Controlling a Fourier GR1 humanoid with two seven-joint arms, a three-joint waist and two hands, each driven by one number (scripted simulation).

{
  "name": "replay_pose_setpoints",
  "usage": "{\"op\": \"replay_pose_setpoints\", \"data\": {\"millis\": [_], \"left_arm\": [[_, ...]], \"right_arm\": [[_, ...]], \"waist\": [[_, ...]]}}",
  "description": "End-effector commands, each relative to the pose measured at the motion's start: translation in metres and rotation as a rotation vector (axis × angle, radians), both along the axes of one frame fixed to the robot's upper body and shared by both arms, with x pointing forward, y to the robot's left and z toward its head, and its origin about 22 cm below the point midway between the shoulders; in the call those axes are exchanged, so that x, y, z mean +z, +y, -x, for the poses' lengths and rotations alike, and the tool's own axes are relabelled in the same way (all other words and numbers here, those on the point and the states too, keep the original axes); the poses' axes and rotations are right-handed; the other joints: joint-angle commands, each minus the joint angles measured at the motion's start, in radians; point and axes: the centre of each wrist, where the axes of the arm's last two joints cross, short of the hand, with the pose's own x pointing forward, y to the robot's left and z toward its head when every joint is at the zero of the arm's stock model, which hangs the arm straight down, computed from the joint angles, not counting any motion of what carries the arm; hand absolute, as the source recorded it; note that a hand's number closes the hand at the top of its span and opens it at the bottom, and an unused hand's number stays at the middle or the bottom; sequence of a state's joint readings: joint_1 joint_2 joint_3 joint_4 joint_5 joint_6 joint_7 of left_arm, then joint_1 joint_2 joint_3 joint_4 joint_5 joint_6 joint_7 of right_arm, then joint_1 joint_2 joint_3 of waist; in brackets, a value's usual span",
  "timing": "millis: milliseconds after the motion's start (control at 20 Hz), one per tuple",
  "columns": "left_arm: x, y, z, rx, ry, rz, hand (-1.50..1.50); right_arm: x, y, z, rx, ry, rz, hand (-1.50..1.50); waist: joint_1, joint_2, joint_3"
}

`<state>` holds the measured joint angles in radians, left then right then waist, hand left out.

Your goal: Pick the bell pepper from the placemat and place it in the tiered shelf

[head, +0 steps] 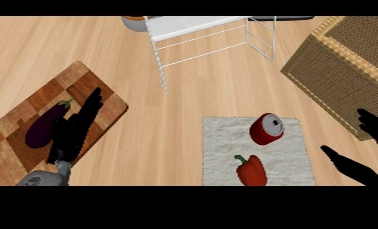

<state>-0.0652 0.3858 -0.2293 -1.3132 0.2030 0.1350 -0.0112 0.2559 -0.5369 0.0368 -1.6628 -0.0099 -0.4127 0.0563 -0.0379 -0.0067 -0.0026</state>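
Note:
A red bell pepper with a green stem lies on the near part of a pale grey placemat. The white wire tiered shelf stands at the back, its top tier a flat white surface. My right hand shows at the right edge, open, fingers spread, to the right of the placemat and apart from the pepper. My left hand is open with fingers straight, hovering over the wooden cutting board at the left.
A red can stands upright on the placemat behind the pepper. A purple eggplant rests on the cutting board. A woven basket fills the right side. A bowl peeks behind the shelf.

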Motion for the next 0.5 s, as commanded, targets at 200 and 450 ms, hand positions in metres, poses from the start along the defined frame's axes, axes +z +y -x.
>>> {"op": "replay_pose_setpoints", "data": {"millis": [200,450], "left_arm": [[-0.001,-0.021,0.008,-0.064,0.042,0.009,0.0],[-0.004,-0.02,0.006,-0.073,0.041,-0.019,0.0]], "right_arm": [[0.01,0.046,0.036,0.285,-0.082,-0.112,-1.5],[0.051,0.065,0.056,0.391,0.049,-0.065,-1.5]], "waist": [[0.028,0.002,0.002],[0.025,0.004,0.001]]}}
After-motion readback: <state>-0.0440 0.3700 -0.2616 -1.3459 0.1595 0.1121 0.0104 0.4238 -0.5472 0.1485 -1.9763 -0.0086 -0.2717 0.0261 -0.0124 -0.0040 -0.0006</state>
